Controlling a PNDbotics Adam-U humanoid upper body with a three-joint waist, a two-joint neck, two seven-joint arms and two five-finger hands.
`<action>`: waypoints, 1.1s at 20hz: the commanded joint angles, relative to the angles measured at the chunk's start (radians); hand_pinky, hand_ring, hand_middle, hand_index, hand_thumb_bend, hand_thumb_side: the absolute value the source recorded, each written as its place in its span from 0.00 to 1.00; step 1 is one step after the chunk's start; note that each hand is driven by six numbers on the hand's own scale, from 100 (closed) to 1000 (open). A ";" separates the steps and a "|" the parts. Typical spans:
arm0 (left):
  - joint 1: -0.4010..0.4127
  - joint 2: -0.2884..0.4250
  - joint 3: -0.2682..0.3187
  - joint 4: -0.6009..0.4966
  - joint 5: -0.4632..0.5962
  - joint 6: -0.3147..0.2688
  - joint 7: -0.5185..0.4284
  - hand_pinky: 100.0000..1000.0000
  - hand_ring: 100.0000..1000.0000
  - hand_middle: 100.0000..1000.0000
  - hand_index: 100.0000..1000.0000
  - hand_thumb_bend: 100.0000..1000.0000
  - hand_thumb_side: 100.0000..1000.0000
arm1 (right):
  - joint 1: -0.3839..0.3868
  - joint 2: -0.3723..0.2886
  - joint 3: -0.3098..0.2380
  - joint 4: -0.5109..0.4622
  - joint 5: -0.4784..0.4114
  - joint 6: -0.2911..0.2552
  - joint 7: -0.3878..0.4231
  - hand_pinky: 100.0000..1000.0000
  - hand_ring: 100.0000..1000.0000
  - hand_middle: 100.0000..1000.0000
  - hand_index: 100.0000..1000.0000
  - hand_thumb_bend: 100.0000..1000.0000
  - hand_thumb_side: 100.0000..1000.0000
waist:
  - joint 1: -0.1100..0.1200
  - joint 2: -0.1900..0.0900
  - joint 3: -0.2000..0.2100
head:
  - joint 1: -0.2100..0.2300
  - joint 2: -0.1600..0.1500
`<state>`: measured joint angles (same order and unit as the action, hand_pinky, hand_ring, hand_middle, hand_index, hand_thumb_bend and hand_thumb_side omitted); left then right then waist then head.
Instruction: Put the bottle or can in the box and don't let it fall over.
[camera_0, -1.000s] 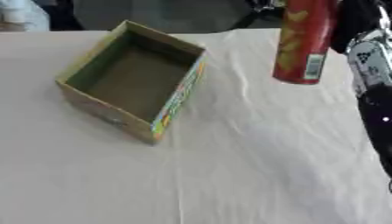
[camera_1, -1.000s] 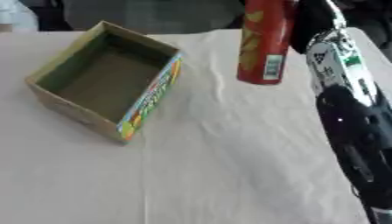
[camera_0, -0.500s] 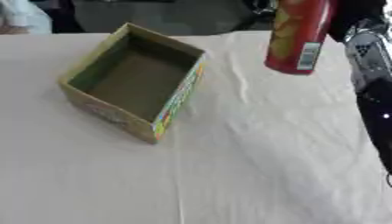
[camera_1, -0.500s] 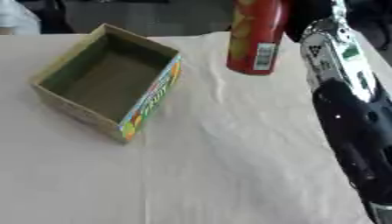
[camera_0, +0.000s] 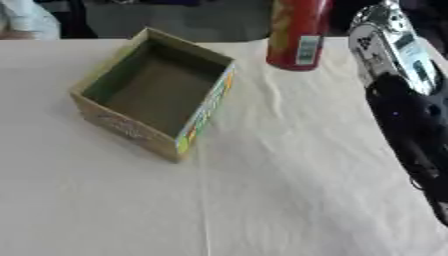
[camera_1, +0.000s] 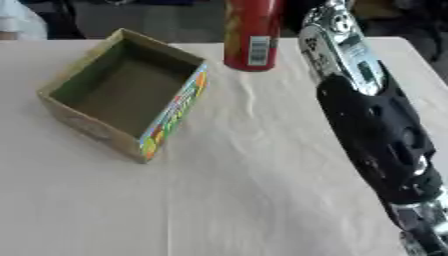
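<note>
Since a second ago, the red can (camera_0: 296, 35) has travelled leftward, upright in the air over the far table (camera_0: 289, 190) edge, nearer the box (camera_0: 153, 95). My right arm (camera_1: 372, 125) carries it, though the hand is out of view, so I cannot tell its grip. I judge this the carrying step; next, centre it above the open box and lower it straight.

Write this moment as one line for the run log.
can: red, upright, raised, beside right arm, top out of view | box: open, empty, on table | can in box: not yet | robot hands: not in view
</note>
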<state>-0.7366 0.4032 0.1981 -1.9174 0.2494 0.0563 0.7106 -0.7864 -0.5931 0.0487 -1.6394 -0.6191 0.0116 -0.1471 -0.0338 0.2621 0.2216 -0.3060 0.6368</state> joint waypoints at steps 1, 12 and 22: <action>-0.008 0.018 -0.005 -0.018 -0.005 0.000 -0.006 0.76 1.00 0.86 0.67 0.22 0.94 | -0.036 0.000 0.016 0.021 0.030 -0.016 -0.013 0.83 0.26 0.35 0.19 0.00 0.22 | 0.000 -0.029 0.006 | -0.013 0.008; -0.012 0.013 -0.011 -0.027 -0.004 0.001 -0.008 0.76 1.00 0.86 0.67 0.22 0.93 | -0.085 0.053 0.074 0.096 0.087 -0.025 0.011 0.77 0.25 0.33 0.18 0.00 0.13 | -0.012 -0.034 0.040 | -0.041 0.017; -0.025 -0.005 -0.020 -0.038 -0.001 0.002 -0.016 0.76 1.00 0.86 0.67 0.23 0.93 | -0.124 0.113 0.108 0.178 0.113 -0.021 -0.002 0.77 0.24 0.29 0.15 0.00 0.23 | -0.022 -0.026 0.089 | -0.079 0.026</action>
<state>-0.7431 0.3848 0.1797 -1.9362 0.2497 0.0581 0.6997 -0.8862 -0.4720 0.1609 -1.4609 -0.5143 -0.0088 -0.1438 -0.0618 0.2593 0.3122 -0.3771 0.6582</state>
